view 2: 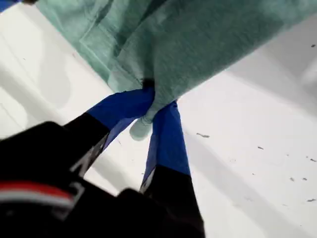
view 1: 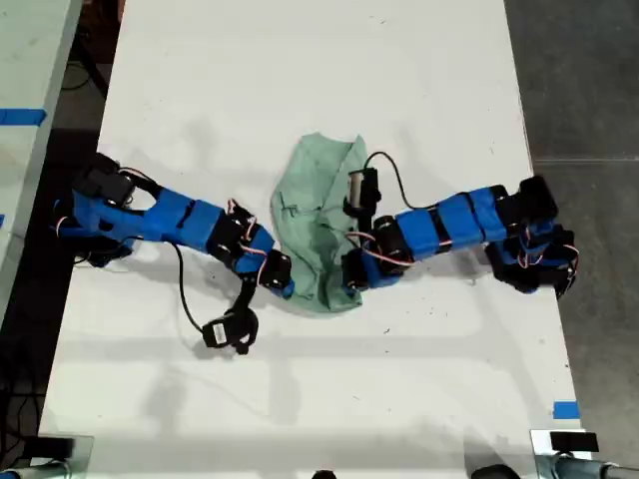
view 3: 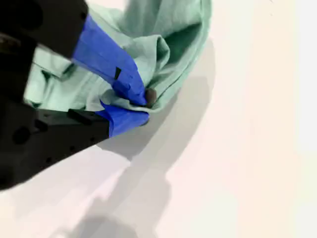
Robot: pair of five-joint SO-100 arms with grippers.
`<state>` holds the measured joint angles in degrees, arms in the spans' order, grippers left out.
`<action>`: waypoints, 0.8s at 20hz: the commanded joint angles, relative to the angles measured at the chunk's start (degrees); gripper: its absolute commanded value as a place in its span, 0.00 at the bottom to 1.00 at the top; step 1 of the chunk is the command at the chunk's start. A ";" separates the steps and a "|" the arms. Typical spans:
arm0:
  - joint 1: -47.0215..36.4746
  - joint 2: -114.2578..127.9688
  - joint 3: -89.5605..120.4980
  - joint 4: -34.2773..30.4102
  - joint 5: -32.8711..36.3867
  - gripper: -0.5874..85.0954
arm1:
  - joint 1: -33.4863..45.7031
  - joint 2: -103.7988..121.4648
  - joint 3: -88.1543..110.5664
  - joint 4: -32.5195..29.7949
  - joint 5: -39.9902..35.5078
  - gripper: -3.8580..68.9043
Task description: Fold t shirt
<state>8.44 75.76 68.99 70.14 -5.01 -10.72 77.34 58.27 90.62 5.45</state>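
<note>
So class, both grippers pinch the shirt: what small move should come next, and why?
Probably lift together and carry the pinched edge toward the far end. My first gripper and my second gripper each clamp the t shirt, which lies bunched and unfolded.

A white counter [view 1: 319, 80] carries everything. Near its middle lies the t shirt [view 1: 318, 225] — pale mint green, wrinkled and loosely bunched. Two blue arms sprawl on the counter either side of the shirt, one from the exterior view's left, one from its right. A strip of blue tape [view 1: 565, 409] sits near the counter's lower right corner in the exterior view. Small dark specks — possibly lint — dot the white surface.
</note>
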 commanded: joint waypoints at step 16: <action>-45.35 2.72 -4.66 7.21 18.46 0.34 | 45.44 9.40 11.25 -3.60 -23.03 0.54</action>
<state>-34.63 77.08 68.38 76.20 11.25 31.73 85.61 70.05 85.78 -15.38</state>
